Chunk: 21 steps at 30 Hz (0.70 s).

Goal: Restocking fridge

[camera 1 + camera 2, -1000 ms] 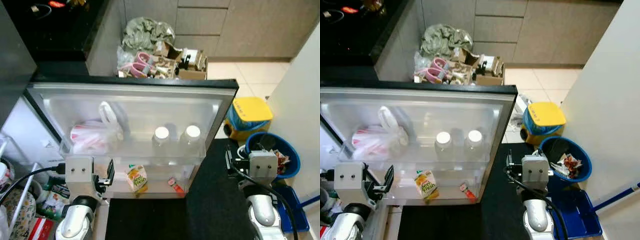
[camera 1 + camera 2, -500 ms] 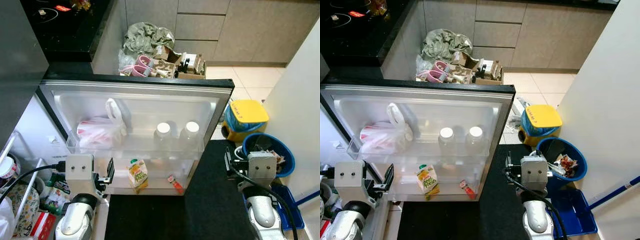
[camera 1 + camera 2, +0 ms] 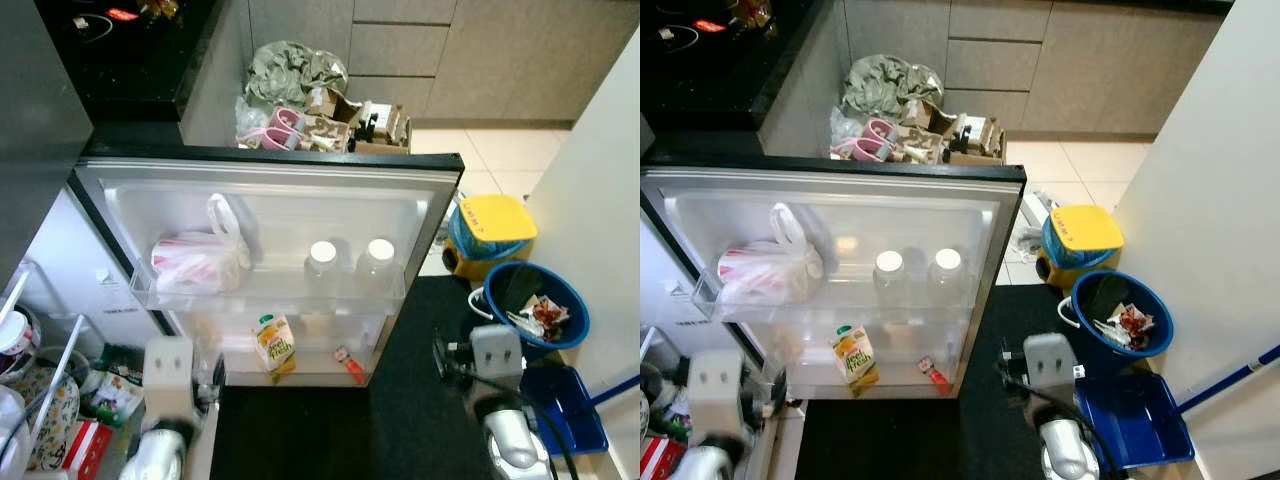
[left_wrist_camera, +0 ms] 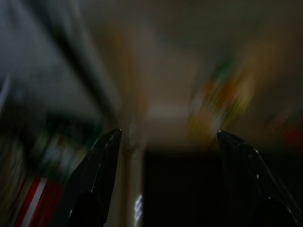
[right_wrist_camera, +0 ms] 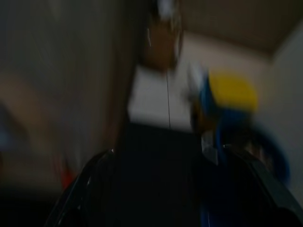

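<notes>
The fridge door stands wide open, its inner shelves facing up toward the camera. On the upper door shelf a knotted plastic bag lies at the hinge end, and two white-capped bottles stand side by side toward the free end. On the lower door shelf a small juice carton leans near the middle, with a little red packet beside it.

Both arms hang low and blurred in front of the fridge. The left gripper points toward the lower shelf with its fingers spread apart and nothing between them; the right gripper hangs over the dark mat near the blue bucket, fingers likewise spread and empty.

Judging by this, some goods are already stocked in the door, yet neither hand carries an item. The next step is probably fetching more, perhaps from the pile of boxes on the floor behind the door. How much is left I cannot tell.
</notes>
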{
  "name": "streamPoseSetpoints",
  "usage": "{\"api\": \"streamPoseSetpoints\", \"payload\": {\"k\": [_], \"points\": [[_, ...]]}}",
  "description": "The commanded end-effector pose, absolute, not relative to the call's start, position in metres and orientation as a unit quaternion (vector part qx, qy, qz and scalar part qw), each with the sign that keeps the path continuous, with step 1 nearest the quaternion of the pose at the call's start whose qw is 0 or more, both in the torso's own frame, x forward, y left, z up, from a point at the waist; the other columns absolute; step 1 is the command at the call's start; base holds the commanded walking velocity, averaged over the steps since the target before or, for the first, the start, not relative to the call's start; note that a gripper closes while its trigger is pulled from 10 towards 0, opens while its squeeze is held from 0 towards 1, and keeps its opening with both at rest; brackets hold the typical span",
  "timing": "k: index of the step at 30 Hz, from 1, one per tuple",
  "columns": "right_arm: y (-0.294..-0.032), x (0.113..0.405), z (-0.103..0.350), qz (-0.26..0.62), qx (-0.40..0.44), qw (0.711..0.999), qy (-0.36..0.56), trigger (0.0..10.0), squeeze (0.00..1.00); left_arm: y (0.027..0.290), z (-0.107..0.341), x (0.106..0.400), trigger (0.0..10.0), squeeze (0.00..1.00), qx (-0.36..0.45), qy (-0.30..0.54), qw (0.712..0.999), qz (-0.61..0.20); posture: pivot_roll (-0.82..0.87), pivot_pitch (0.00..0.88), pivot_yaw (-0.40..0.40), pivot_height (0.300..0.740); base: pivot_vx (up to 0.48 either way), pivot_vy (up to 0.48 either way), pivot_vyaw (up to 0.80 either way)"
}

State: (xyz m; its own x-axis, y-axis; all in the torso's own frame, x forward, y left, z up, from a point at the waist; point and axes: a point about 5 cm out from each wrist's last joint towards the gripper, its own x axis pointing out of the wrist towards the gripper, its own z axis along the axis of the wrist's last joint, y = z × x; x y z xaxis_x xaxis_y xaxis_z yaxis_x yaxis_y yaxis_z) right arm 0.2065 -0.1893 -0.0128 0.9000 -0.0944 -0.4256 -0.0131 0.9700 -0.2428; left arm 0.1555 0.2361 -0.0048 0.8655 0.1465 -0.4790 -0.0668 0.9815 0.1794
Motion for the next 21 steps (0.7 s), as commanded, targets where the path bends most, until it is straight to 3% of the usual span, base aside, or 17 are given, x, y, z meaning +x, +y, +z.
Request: {"api": "streamPoseSetpoints", "payload": {"k": [1, 7, 13, 18, 21], "points": [[-0.200, 0.203, -0.017, -0.040, -0.111, 0.966, 0.231, 10.0, 0.00, 0.248, -0.019, 0.139, 10.0, 0.00, 0.100, 0.292, 0.949, 0.069, 0.05, 0.027, -0.071, 0.740, 0.000, 0.000, 0.00], [-0.202, 0.192, -0.037, 0.058, -0.142, 0.946, 0.286, 10.0, 0.00, 0.266, -0.058, 0.088, 10.0, 0.00, 0.099, 0.419, 0.899, 0.079, 0.04, 0.025, -0.072, 0.740, 0.000, 0.000, 0.00], [-0.201, 0.170, -0.065, 0.100, -0.148, 0.915, 0.362, 10.0, 0.00, 0.262, -0.069, 0.083, 10.0, 0.00, 0.088, 0.434, 0.893, 0.074, 0.05, 0.020, -0.072, 0.740, 0.000, 0.000, 0.00], [-0.213, 0.127, -0.096, 0.045, -0.138, 0.864, 0.482, 10.0, 0.00, 0.250, -0.083, 0.090, 10.0, 0.00, 0.081, 0.443, 0.891, 0.055, 0.03, 0.016, -0.063, 0.740, 0.000, 0.000, 0.00], [-0.214, 0.115, -0.101, 0.048, -0.144, 0.849, 0.506, 10.0, 0.00, 0.250, -0.086, 0.091, 10.0, 0.00, 0.078, 0.449, 0.888, 0.057, 0.03, 0.012, -0.058, 0.740, 0.000, 0.000, 0.00]]}}
